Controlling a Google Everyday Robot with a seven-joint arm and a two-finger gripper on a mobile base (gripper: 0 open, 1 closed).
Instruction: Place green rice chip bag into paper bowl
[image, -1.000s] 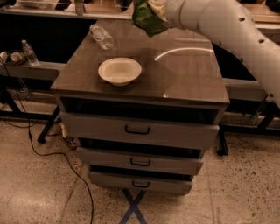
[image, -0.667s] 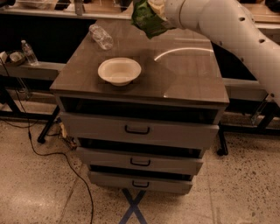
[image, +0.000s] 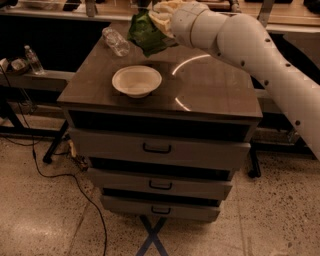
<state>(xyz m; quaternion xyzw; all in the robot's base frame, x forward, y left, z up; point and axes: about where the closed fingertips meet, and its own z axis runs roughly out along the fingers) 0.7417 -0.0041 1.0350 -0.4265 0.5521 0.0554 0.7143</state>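
gripper (image: 159, 21): over cabinet (image: 215, 95) far edge, 12 o'clock, pinching chip bag (image: 145, 34) by edge so it hangs free.
chip bag: airborne; bowl (image: 150, 75) at its 6, not under yet.
bottle (image: 116, 41): lying at 11 of bowl.

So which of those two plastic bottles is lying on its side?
The bottle on the cabinet top, left of the green rice chip bag that the pincer holds in the air. The other bottle stands upright, off to the left.
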